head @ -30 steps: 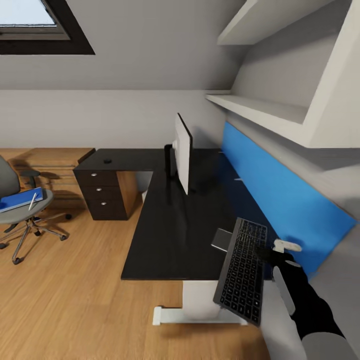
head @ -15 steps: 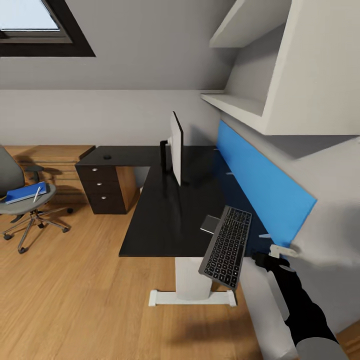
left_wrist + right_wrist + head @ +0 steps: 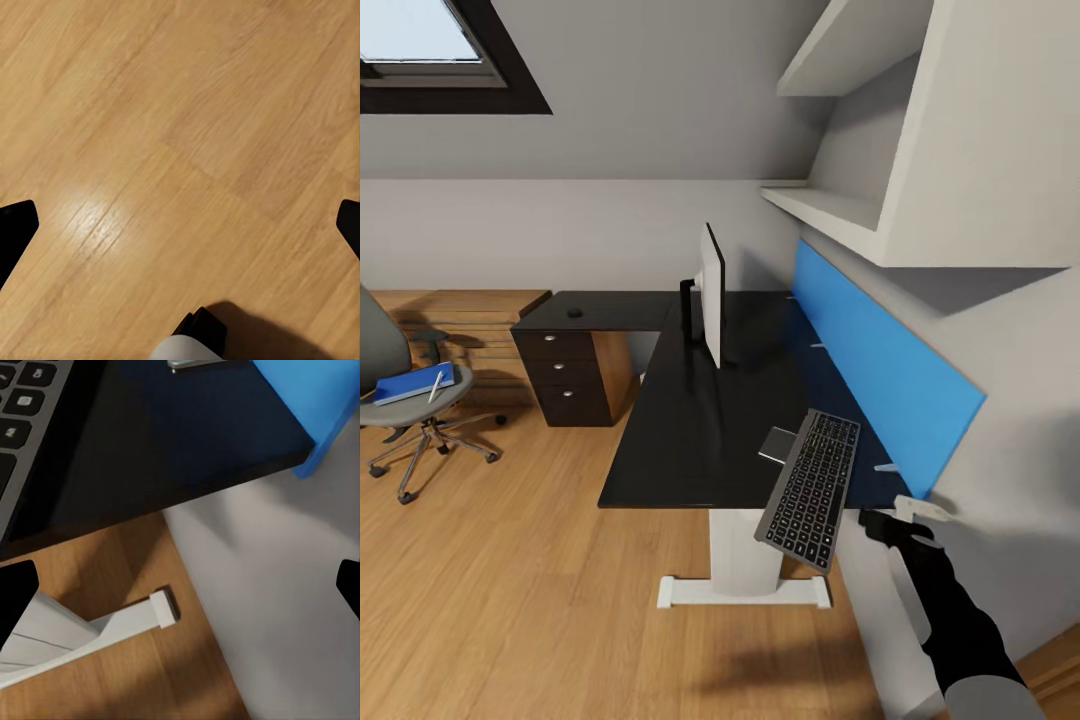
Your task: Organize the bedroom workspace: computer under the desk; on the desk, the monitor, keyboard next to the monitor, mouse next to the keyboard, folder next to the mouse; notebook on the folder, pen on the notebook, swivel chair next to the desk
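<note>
Far left in the head view: swivel chair (image 3: 400,400) on the wooden floor (image 3: 510,600), well apart from the desk (image 3: 700,420), carrying the blue folder (image 3: 410,384) with the pen (image 3: 435,386) lying across it. Further right, black drawer unit (image 3: 572,380) under the desk's short wing, small black mouse (image 3: 574,313) on top of it. At the middle, monitor (image 3: 711,295) standing edge-on on the black top, blue back panel (image 3: 880,370) behind. Near the front corner, notebook (image 3: 777,443) flat on the desk, keyboard (image 3: 810,487) tilted, overhanging the edge, beside the right gripper (image 3: 900,520). Right gripper's fingers spread apart in its wrist view, keyboard (image 3: 22,420) off to one side, not between them. Left gripper (image 3: 180,225) spread wide over bare floor (image 3: 180,135), holding nothing.
</note>
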